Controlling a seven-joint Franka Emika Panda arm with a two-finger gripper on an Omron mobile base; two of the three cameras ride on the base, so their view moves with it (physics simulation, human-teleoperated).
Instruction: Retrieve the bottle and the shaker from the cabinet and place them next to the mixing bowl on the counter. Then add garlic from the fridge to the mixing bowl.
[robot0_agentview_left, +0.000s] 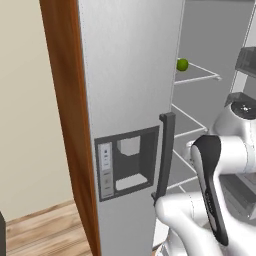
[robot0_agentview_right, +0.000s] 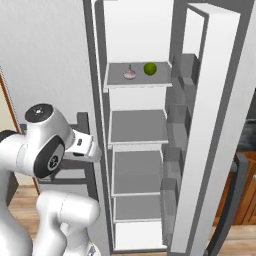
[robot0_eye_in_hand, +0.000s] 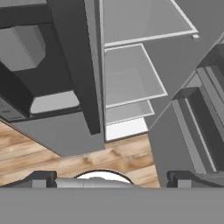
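No readable text, brand, number or sign anywhere. Small grey marks on the white control strip (robot0_agentview_left: 105, 156) of the dispenser panel (robot0_agentview_left: 127, 162) set in the closed fridge door (robot0_agentview_left: 127, 100), too blurred to make out as letters or symbols. Plain, unlabelled shelves (robot0_agentview_right: 137, 126) and door bins (robot0_agentview_right: 175, 115) inside the open fridge.

green lime (robot0_agentview_right: 150, 68) on upper fridge shelf (robot0_agentview_right: 136, 80), dispenser panel (robot0_agentview_left: 127, 167) on closed door, wood floor (robot0_eye_in_hand: 87, 157)

Pale garlic (robot0_agentview_right: 129, 74) bulb upright on top fridge (robot0_agentview_right: 137, 127) shelf
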